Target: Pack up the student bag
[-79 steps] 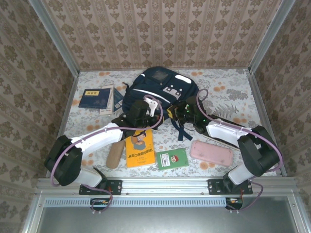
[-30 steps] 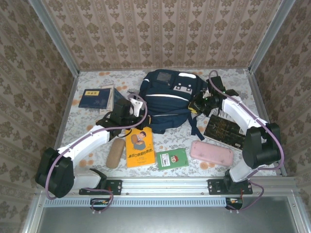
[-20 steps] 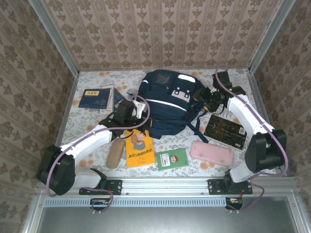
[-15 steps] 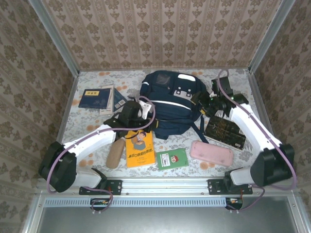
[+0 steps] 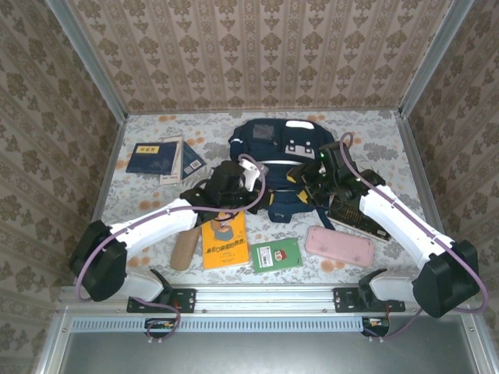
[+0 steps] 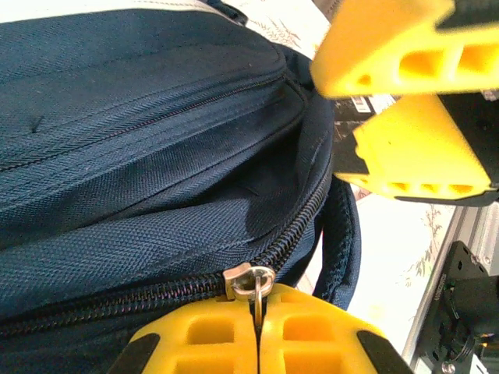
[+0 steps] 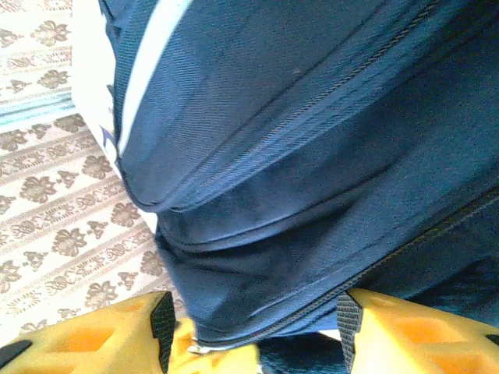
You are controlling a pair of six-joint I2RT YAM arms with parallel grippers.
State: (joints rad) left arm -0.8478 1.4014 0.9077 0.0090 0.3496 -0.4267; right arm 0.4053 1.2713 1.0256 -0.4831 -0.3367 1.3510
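Observation:
The student bag, navy with white stripes and grey-white patches, lies at the back middle of the table. My left gripper is at its near edge, shut on the metal zipper pull of the bag's closed zip; the left gripper shows its yellow fingers pressed together. My right gripper is close to the right of it, open. In the right wrist view the right gripper has its jaws apart on either side of the bag's zipped lower edge. Its yellow fingers appear in the left wrist view.
A navy book with a yellow label and a booklet lie at the back left. Near the front are a tan case, an orange book, a green box, a pink case and a black book.
The right gripper left the bag's far right side, opened, and came in to the near edge beside the left gripper. The left gripper moved right, holding the zipper pull. The bag shifted and bunched up.

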